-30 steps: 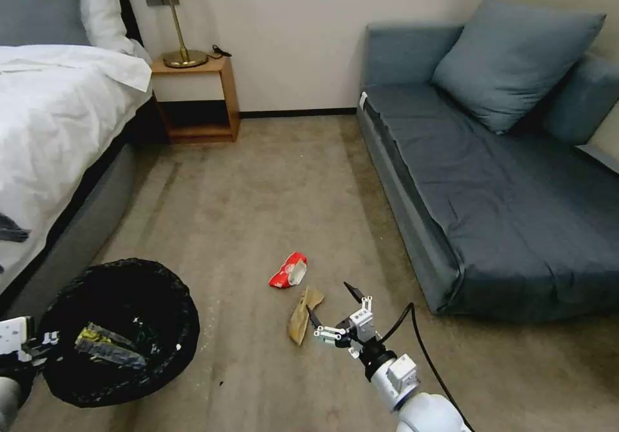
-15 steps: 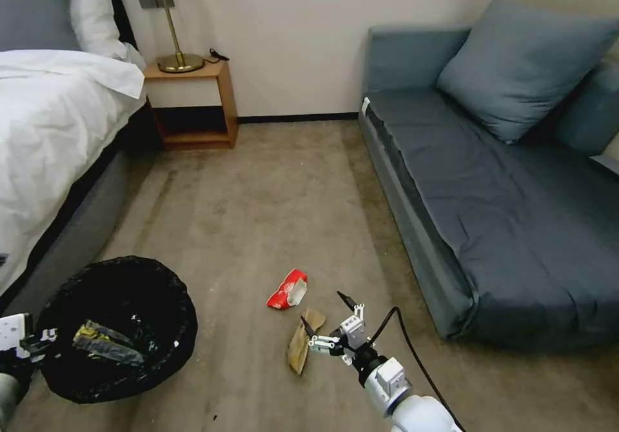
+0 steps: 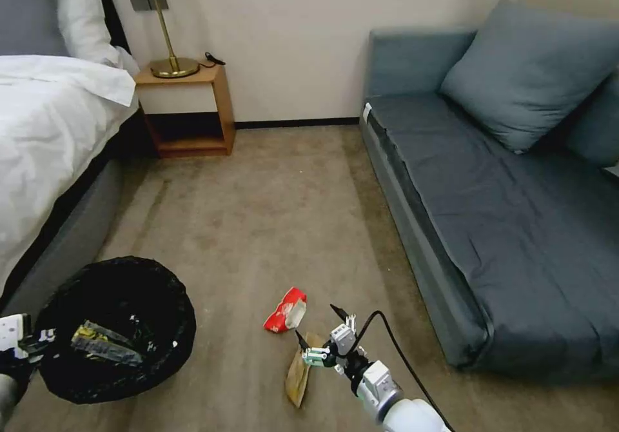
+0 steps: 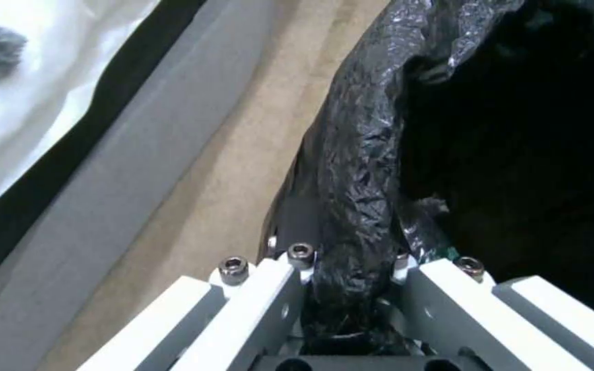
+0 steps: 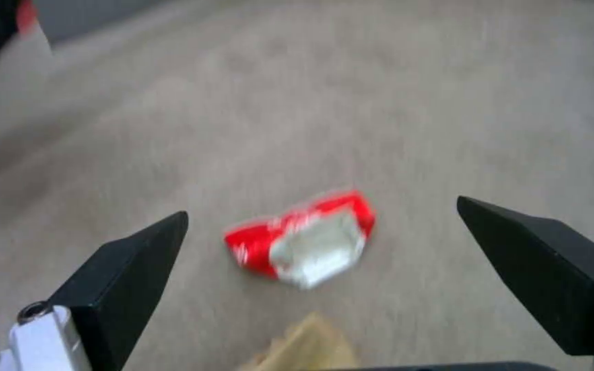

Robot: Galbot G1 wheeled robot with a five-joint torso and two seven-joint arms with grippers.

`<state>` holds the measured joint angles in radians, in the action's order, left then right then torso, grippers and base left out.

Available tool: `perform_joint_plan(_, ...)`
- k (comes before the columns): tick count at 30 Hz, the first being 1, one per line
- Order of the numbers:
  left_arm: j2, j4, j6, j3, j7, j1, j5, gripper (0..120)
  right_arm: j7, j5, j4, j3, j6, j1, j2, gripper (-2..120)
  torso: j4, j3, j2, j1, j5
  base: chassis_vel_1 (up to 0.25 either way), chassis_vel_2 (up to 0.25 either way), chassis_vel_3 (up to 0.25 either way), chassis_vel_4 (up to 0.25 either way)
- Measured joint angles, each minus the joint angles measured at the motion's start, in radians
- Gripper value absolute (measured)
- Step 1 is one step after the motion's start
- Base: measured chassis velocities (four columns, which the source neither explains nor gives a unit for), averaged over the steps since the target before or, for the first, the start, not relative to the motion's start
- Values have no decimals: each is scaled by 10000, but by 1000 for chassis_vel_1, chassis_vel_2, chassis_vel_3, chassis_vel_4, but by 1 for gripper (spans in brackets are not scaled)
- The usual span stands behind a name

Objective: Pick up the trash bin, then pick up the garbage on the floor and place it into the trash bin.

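Right gripper (image 3: 317, 324) hangs wide apart just over the tan paper wrapper (image 3: 298, 378), and the red-and-white snack bag (image 3: 284, 311) lies just past it, toward the nightstand (image 3: 184, 100). Left gripper (image 4: 352, 288) is clamped on the trash bin (image 3: 116, 329) rim by the bed.

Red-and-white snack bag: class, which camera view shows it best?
The right wrist view: the red-and-white snack bag lies large between the open right gripper's fingers. The head view shows it small on the carpet.
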<state>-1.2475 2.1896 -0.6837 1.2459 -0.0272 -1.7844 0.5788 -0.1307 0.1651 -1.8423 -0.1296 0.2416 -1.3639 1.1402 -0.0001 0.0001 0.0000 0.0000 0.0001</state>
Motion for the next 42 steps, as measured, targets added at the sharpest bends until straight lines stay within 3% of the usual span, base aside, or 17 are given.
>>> perform_joint_plan(1,0,0,0,0,0,0,0,3,0,0,0,0,0,0,0,100,0,0,0,0,0,-84,94,90,-84)
perform_joint_plan(5,-39,-36,6,-31,0,-35,-74,3,-2009,2324,-14,-748,2977,1063,287,100,0,0,0,1,-1,-35,31,20,-29)
perform_joint_plan(6,-39,-36,6,-31,0,-35,-74,3,-2009,2324,-14,-748,2977,1063,287,100,0,0,0,1,-1,0,0,0,0)
perform_joint_plan(7,-42,-40,7,-31,0,-46,-83,3,-2549,3195,119,-860,3802,1491,456,100,2,0,1,0,-1,0,0,0,0)
perform_joint_plan(10,-41,-67,7,-10,0,-79,-95,3,-3242,4642,784,-1172,4910,2447,774,100,4,-1,0,0,-1,0,0,0,0)
perform_joint_plan(18,-67,-158,8,18,-3,-110,-161,3,-3347,5624,2308,-2029,5047,3495,877,100,1,0,1,0,-3,0,0,0,0)
perform_joint_plan(23,-80,-160,8,18,-5,-116,-180,3,-3282,5670,2616,-2239,5032,3700,945,100,1,0,0,0,-2,0,0,0,0)
perform_joint_plan(30,-136,-171,45,205,-7,-237,-195,3,-3060,5465,4130,-2800,4961,4350,1439,99,2,0,0,0,-2,0,0,0,0)
perform_joint_plan(35,-143,-203,70,226,-6,-234,-196,3,-3003,5395,4275,-2795,4940,4321,1480,90,2,0,0,-1,-2,0,0,0,0)
perform_joint_plan(39,-143,-194,71,135,-7,-151,-198,3,-2910,5395,4164,-2728,4923,4218,1401,70,1,-1,0,0,-2,0,0,0,0)
perform_joint_plan(42,-143,-180,71,106,-34,-145,-198,3,-2908,5391,4137,-2693,4918,4183,1393,64,1,-1,0,-1,-2,0,0,0,0)
